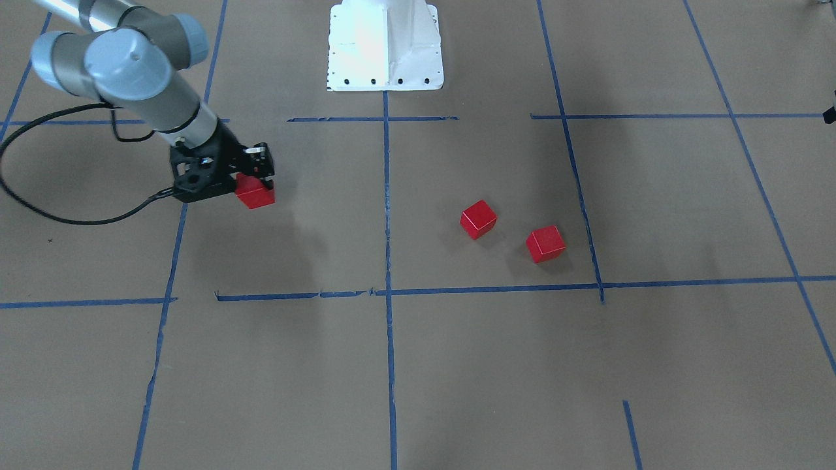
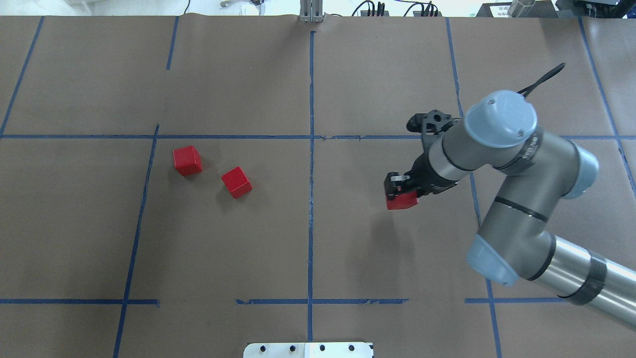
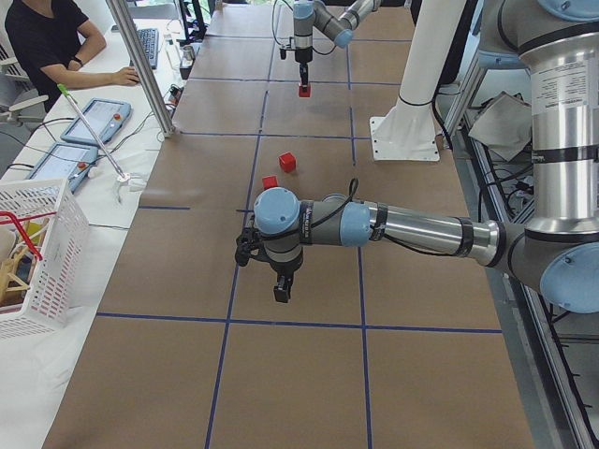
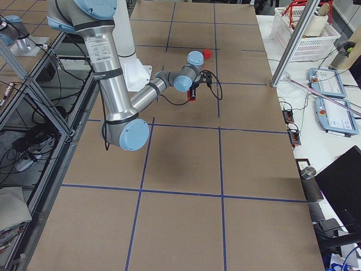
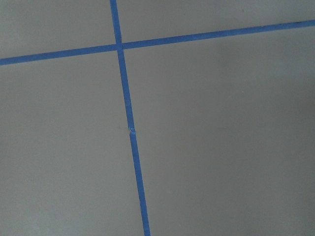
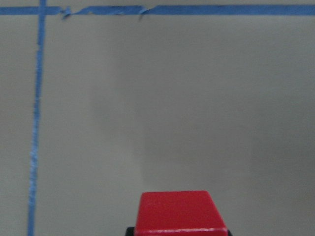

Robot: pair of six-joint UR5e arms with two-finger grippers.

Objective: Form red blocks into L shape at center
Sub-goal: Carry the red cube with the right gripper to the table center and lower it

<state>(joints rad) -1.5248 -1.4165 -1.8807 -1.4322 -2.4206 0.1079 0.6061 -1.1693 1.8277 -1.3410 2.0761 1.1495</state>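
My right gripper (image 2: 400,195) is shut on one red block (image 2: 402,201), held low over the brown paper to the right of the center's (image 2: 278,219) vertical blue tape line (image 2: 310,209). The front view shows the same gripper (image 1: 253,184) and block (image 1: 256,194). The block fills the bottom of the right wrist view (image 6: 181,212). Two more red blocks (image 2: 187,160) (image 2: 236,181) lie loose and apart, left of the line. My left gripper (image 3: 282,288) shows only in the exterior left view, over bare paper; I cannot tell if it is open or shut.
The robot's white base plate (image 2: 308,349) sits at the near edge, on the blue line. In the exterior left view a seated operator (image 3: 47,37), control tablets (image 3: 98,117) and a white basket (image 3: 37,253) are along the table's far side.
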